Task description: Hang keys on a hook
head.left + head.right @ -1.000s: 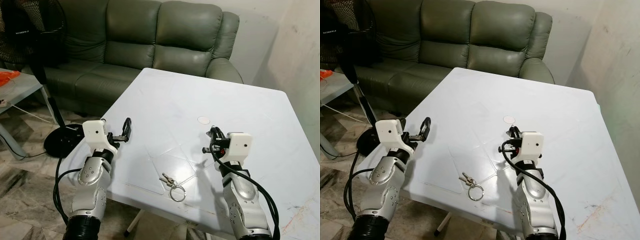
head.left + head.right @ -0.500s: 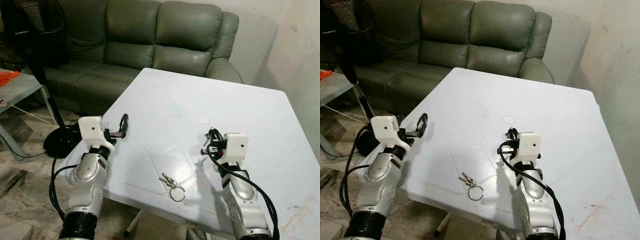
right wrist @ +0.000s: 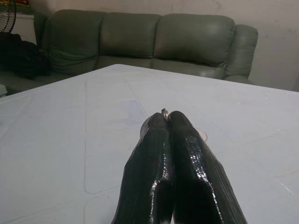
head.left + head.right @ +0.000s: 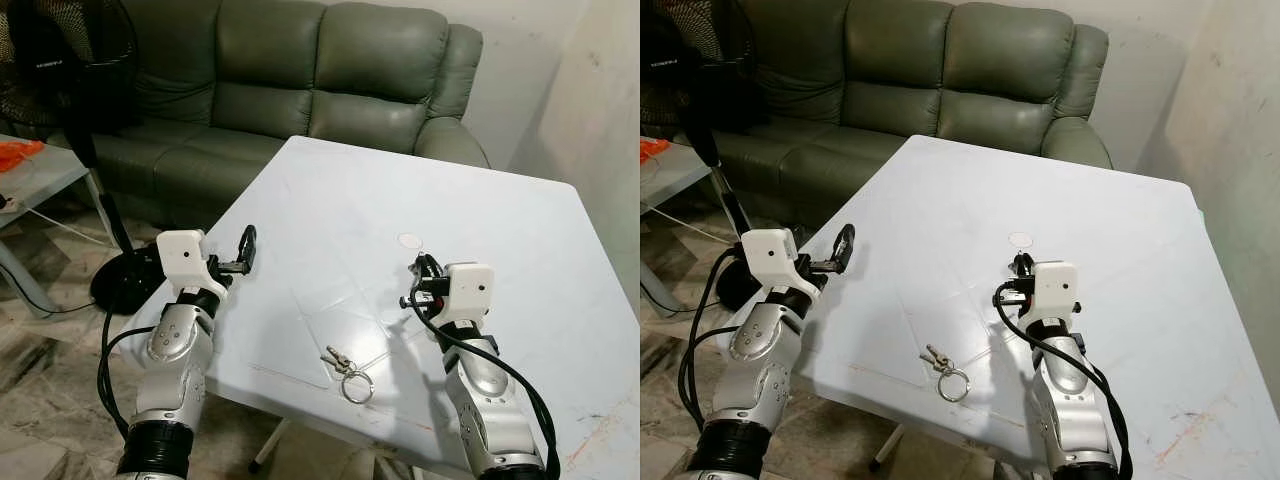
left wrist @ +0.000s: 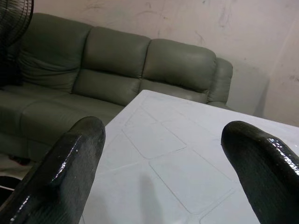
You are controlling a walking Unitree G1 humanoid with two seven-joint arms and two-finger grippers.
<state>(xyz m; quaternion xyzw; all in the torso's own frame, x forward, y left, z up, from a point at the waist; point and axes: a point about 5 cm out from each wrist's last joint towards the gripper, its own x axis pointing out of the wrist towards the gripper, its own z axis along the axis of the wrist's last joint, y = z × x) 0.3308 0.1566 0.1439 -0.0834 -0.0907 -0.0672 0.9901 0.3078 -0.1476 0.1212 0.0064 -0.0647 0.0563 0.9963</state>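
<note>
A small bunch of keys on a metal ring lies flat on the white table, near its front edge. My left gripper hovers over the table's left edge, well left of the keys; in the left wrist view its fingers stand wide apart with nothing between them. My right gripper hangs just above the table, right of the keys and apart from them. Its fingers are pressed together. A tiny metal loop peeks out at their tips. A small white disc sits on the table beyond them.
A green leather sofa stands behind the table. A black floor fan with its round base stands at the left, beside a low table holding something orange. A pale wall closes the right side.
My left arm has drawn slightly back to the left and risen a little. The right gripper has shifted a touch left. The keys lie where they were.
</note>
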